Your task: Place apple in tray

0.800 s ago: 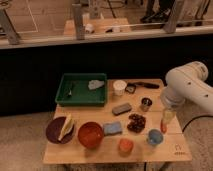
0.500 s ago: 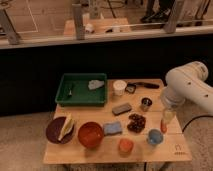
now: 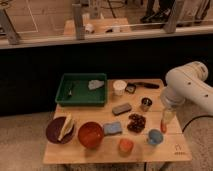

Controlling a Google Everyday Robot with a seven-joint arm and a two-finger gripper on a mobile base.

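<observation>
**Gripper at the table's right edge, apple near the front**

The gripper (image 3: pixel 166 121) hangs below the white arm (image 3: pixel 187 87), pointing down over the right edge of the table (image 3: pixel 75 152). Its tip blurs into an orange-yellow patch, and I cannot tell whether it is wide, narrow or holding anything. The picture's right edge cuts off part of the arm. A blue cup (image 3: pixel 154 137) stands near it, toward the front. The apple (image 3: pixel 125 145) sits on the table near the front edge, between the cup and a red bowl (image 3: pixel 90 134). The tray (image 3: pixel 82 96) lies at the back left, well apart from the apple. It holds a grey lump (image 3: pixel 95 84) and a small dark item too blurred to name.
</observation>
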